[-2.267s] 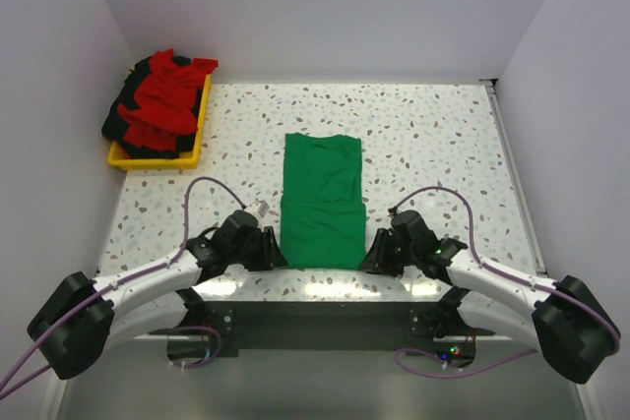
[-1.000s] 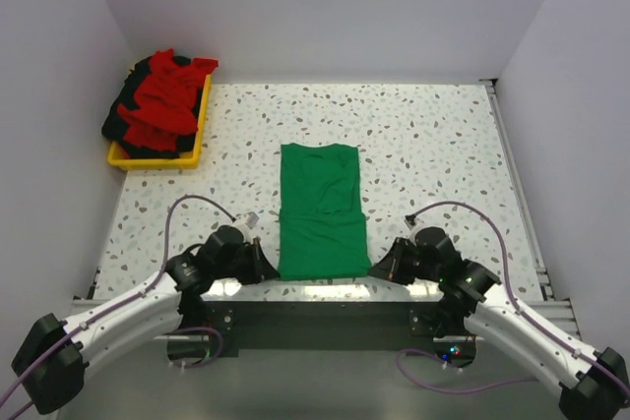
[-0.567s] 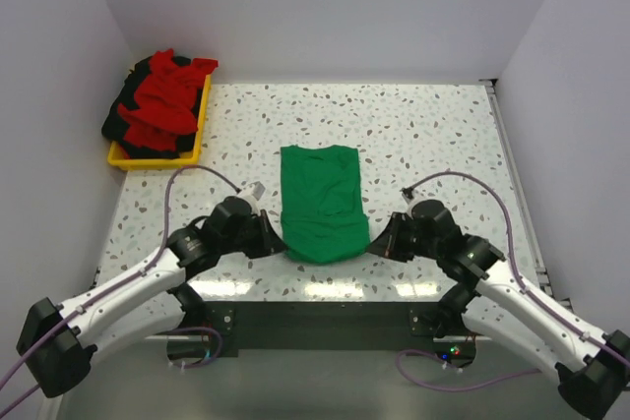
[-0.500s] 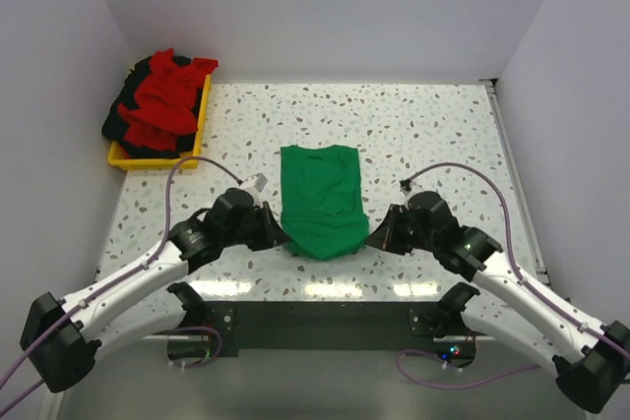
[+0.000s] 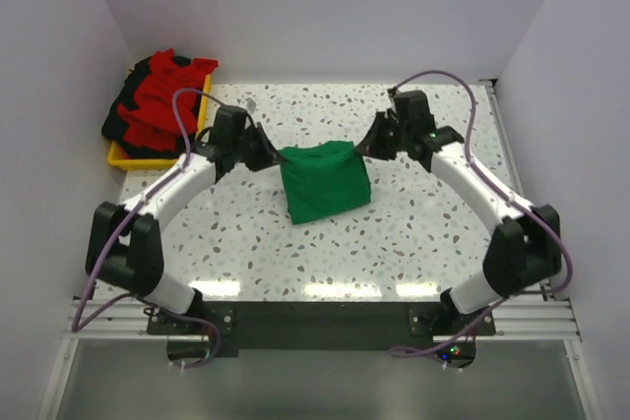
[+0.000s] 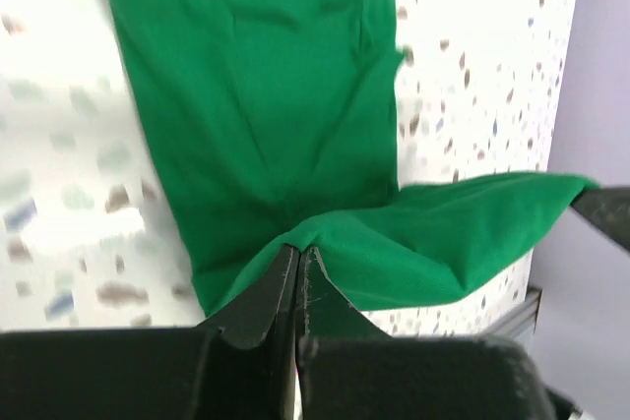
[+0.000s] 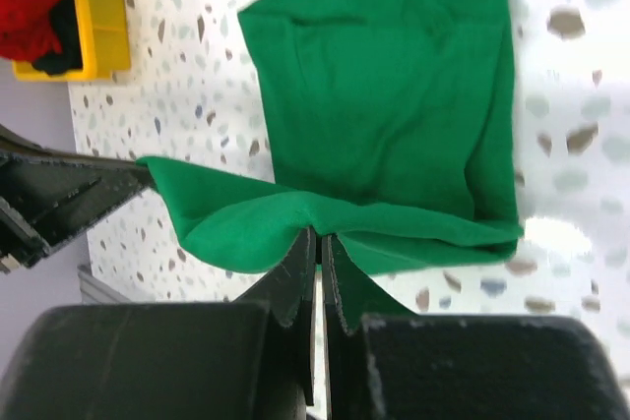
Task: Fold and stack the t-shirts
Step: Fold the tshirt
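Note:
A green t-shirt lies doubled over on the speckled table, its near end lifted and carried to the far end. My left gripper is shut on the shirt's left corner; in the left wrist view the cloth bunches right at that gripper. My right gripper is shut on the right corner, and in its wrist view the hem drapes across that gripper. The held edge hangs between both grippers above the lower layer. Red and dark t-shirts are heaped in a yellow bin at the far left.
White walls close the table at the back and both sides. The yellow bin shows at the upper left of the right wrist view. The left arm's cable loops beside the bin, and a metal rail runs along the near table edge.
Both grippers have carried the shirt's near edge up and away from the table's front to its far end, folding the shirt in half. Both arms now stretch far out.

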